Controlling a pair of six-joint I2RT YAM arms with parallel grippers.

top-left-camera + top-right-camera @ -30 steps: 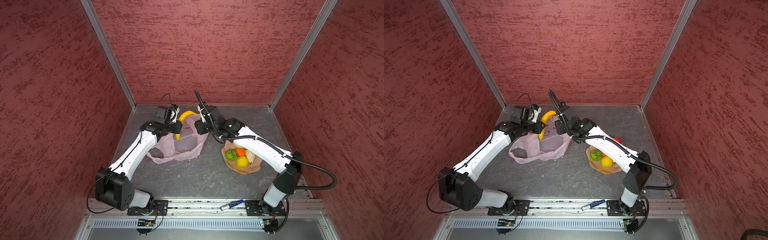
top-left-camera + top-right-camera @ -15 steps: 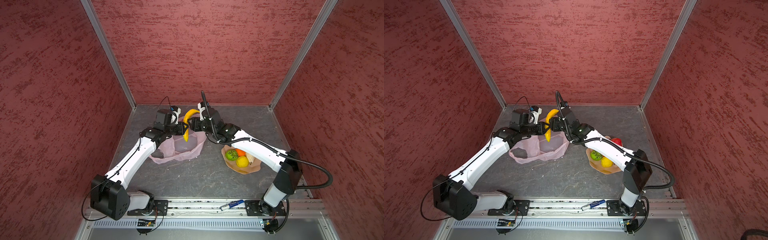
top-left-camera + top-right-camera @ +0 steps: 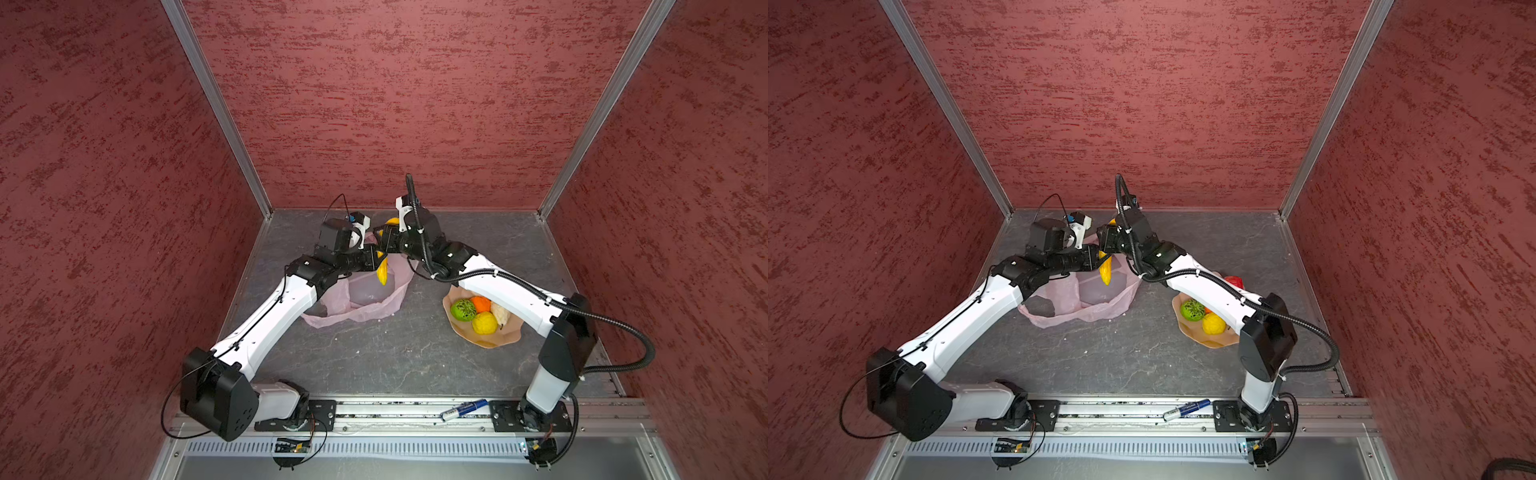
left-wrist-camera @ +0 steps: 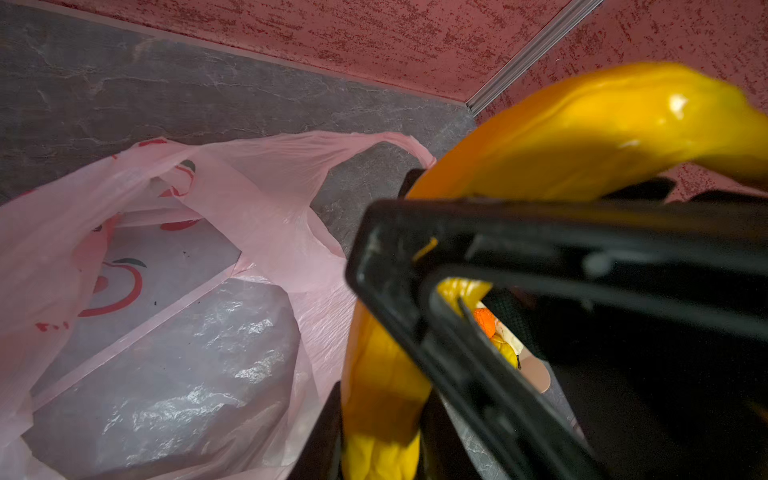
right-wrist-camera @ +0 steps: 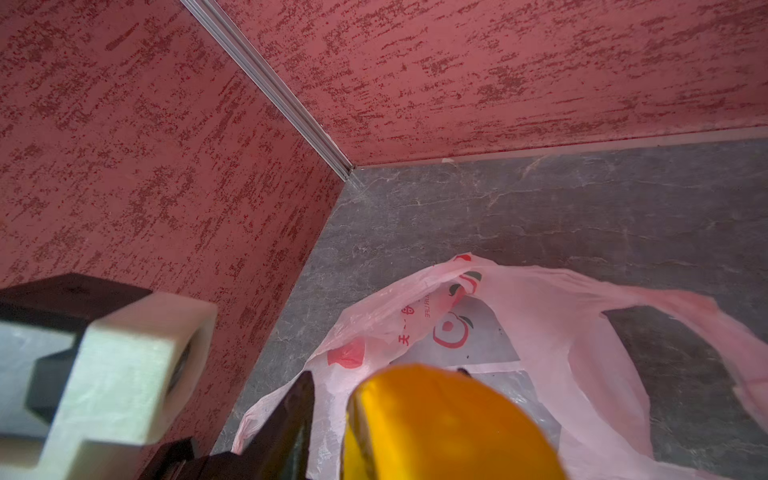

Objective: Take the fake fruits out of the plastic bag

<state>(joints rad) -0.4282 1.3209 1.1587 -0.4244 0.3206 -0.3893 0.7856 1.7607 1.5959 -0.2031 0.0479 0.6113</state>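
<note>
The yellow banana [image 3: 382, 272] [image 3: 1105, 272] hangs above the open pale pink plastic bag [image 3: 365, 299] [image 3: 1096, 299], which lies on the grey floor. My left gripper [image 3: 376, 257] [image 4: 382, 424] is shut on the banana's [image 4: 582, 137] lower part. My right gripper [image 3: 384, 239] [image 5: 382, 386] straddles the banana's [image 5: 436, 424] upper end, with a gap still showing beside one finger [image 5: 297, 399]. Inside the bag [image 4: 166, 332] [image 5: 561, 332] no fruit shows. A green ball [image 3: 463, 309], small orange fruit [image 3: 481, 303], lemon [image 3: 484, 323] and cream piece [image 3: 500, 313] lie in a bowl; a red ball [image 3: 1234, 281] sits behind my right arm.
The peach petal-edged bowl [image 3: 494, 338] [image 3: 1212, 343] stands right of the bag, partly under my right arm. A blue-and-white marker [image 3: 463, 409] lies on the front rail. Red walls close in the back and both sides; both grippers are near the back wall.
The banana has moved to the right, still hanging down. My right gripper has moved left onto its upper end and its jaws have narrowed.
</note>
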